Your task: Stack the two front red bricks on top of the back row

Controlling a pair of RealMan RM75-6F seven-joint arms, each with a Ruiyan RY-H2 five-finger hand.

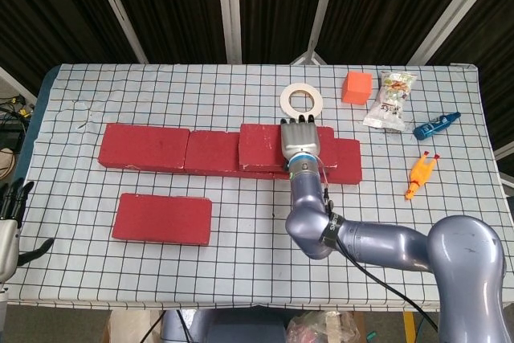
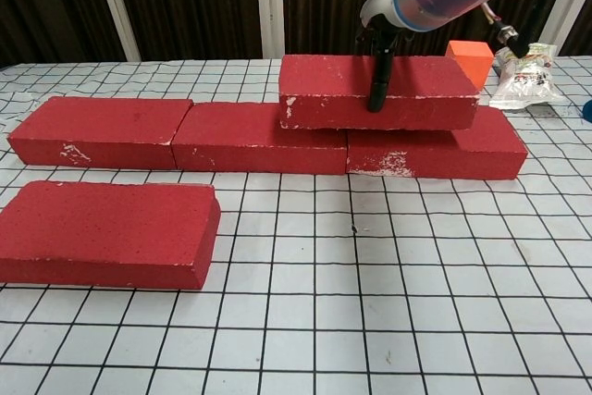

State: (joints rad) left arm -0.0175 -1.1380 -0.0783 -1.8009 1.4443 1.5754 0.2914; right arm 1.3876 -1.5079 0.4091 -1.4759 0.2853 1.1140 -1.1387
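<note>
red, coarse-faced: the carried brick (image 2: 377, 92) sits at upper centre of the chest view, held just above the back row (image 2: 264, 136), bridging the seam between the row's middle and right members. its full weight is still borne by the hand. the right hand (image 1: 299, 142) grips it from above; in the head view the hand lies flat over the brick's right half, and in the chest view a dark finger (image 2: 378, 80) runs down the brick's front face. the grip is closed on the brick, not spread.

the second front brick (image 2: 104, 233) lies flat at lower left of the chest view, apart from the row, untouched. the left hand (image 1: 10, 222) shows only at the lower left edge of the head view, fingers apart, holding nothing.

step in hand: placement of the first brick, roughly half the task. next move, as a judgement: set the brick down level, open the fingers, lift clear without dragging it off the seam. the remaining brick then goes on the row's left portion, likely a reach for the left hand.

beyond the row, toward the upper right of the head view: a tape roll (image 1: 301, 100), an orange cube (image 1: 357, 87), a snack packet (image 1: 390, 99).
</note>
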